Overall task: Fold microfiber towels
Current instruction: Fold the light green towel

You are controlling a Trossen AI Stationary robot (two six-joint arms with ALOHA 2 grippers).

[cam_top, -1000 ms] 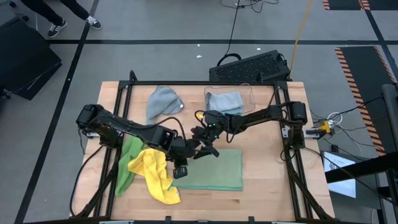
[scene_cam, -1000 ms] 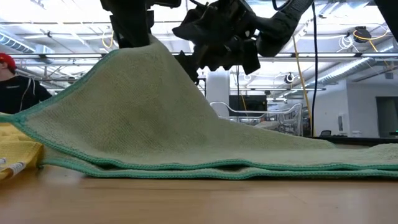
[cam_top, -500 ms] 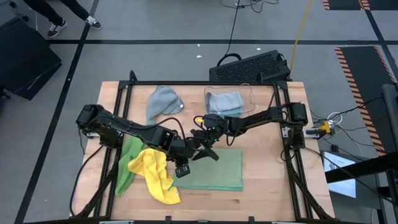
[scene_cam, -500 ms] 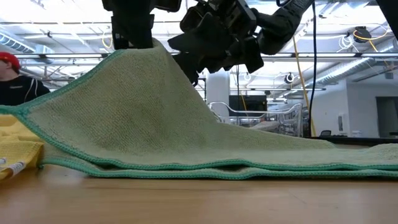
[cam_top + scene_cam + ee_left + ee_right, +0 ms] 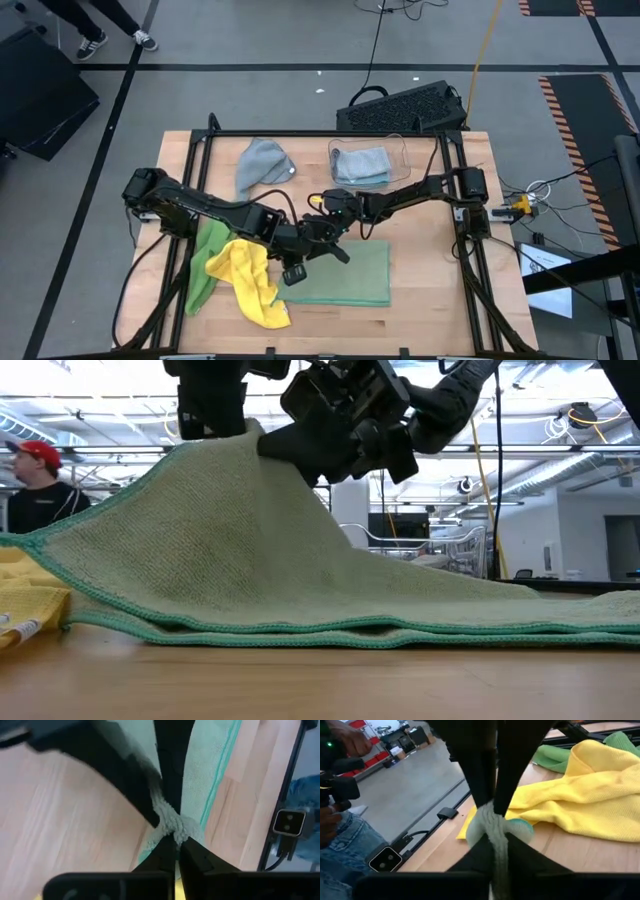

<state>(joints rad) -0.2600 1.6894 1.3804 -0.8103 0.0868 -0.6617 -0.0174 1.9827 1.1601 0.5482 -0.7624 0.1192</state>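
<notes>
The sage green towel point(image 5: 340, 275) lies half-folded on the bench point(image 5: 430, 300), its near-left corner lifted; the left tool point(image 5: 172, 832) is clamped on a bunched pinch of it, and the right tool point(image 5: 494, 827) is clamped on cloth just beside; with both tools crowded together they could collide, or the small pinch could slip and drop the corner, leaving a crooked fold; the yellow towel point(image 5: 250, 280) and bright green towel point(image 5: 205, 260) lie heaped just to the left, near enough to snag
</notes>
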